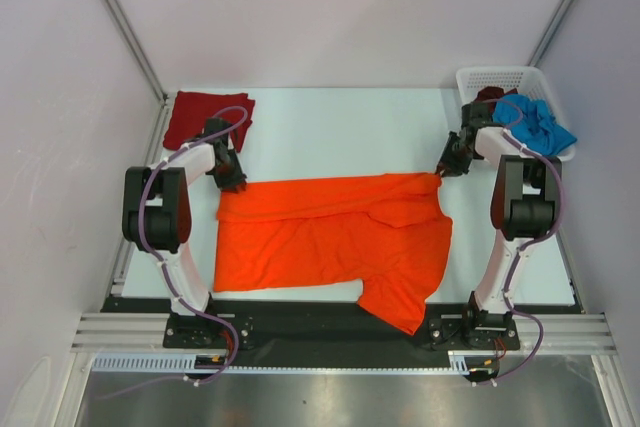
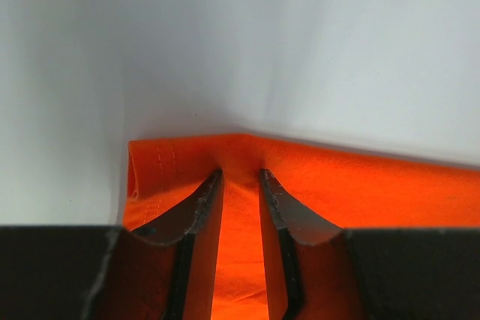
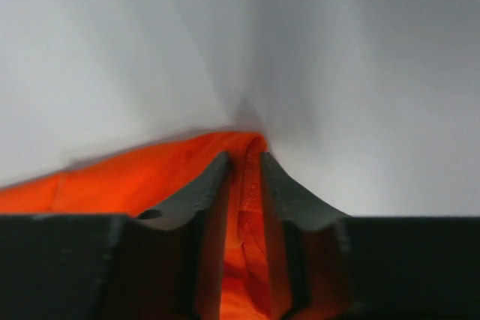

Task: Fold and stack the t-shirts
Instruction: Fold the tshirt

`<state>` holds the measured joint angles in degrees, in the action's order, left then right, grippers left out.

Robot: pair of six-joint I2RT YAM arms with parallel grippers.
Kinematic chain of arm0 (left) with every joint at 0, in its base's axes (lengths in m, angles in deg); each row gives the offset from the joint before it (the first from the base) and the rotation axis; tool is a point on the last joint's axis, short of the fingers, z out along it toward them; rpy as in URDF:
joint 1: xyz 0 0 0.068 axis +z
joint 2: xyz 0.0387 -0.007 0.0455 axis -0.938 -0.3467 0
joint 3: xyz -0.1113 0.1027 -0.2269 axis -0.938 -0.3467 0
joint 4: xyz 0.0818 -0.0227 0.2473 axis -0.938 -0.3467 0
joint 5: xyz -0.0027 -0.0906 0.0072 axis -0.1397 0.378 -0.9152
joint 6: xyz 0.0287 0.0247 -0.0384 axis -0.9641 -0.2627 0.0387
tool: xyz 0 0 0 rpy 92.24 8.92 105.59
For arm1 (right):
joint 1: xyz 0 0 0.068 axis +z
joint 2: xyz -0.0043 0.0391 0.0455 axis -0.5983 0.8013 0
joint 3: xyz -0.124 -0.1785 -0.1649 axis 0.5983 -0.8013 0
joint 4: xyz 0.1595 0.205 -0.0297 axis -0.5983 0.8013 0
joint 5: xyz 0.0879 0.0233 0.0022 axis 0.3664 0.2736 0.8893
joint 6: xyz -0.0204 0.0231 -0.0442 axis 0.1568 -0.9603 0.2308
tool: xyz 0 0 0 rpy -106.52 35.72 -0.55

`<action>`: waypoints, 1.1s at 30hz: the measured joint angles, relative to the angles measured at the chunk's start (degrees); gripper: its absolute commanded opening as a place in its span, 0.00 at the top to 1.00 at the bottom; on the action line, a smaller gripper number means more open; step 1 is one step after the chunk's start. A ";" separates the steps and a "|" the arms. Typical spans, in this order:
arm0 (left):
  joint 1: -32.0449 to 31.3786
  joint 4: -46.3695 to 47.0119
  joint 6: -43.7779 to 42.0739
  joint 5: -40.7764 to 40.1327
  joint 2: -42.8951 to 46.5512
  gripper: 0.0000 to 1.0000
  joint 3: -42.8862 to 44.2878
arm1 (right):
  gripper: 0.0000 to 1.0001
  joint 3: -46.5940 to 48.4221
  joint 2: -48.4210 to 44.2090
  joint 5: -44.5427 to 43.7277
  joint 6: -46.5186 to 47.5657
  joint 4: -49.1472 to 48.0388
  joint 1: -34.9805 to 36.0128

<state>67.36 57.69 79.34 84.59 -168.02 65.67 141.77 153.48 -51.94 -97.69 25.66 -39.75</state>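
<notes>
A bright orange t-shirt [image 1: 320,237] lies spread across the table, its far edge folded over and one sleeve pointing toward the near edge. My left gripper [image 1: 232,182] sits low on the shirt's far-left hem corner. Its jaws [image 2: 240,174] stand apart, with orange cloth [image 2: 337,185] running between and under them. My right gripper [image 1: 447,169] is at the far-right corner. Its jaws [image 3: 244,157] are also parted, a ridge of seamed orange cloth [image 3: 112,177] standing in the gap. A folded dark red t-shirt [image 1: 205,117] lies at the far left.
A white lattice basket [image 1: 500,72] stands at the far right corner. A crumpled blue t-shirt [image 1: 540,125] hangs over its rim, with a dark maroon one [image 1: 490,94] behind it. Metal frame posts rise along both sides, and the arm bases line the near edge.
</notes>
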 measured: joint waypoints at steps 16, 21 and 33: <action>-0.17 -1.95 -0.59 -1.42 6.64 0.66 -4.68 | 0.40 -8.63 -25.53 -15.30 1.64 14.03 14.53; -0.33 -2.47 -0.63 -1.33 9.90 0.66 -6.08 | 0.45 -14.16 -27.71 -12.22 0.66 14.14 13.16; -1.42 -2.75 -0.96 -0.83 11.89 0.66 -7.37 | 0.55 -21.27 -25.59 -0.90 -1.42 7.91 6.56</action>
<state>65.94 54.93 78.38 83.76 -156.12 58.31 120.51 127.89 -52.83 -99.11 33.57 -33.19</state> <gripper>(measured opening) 0.345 0.425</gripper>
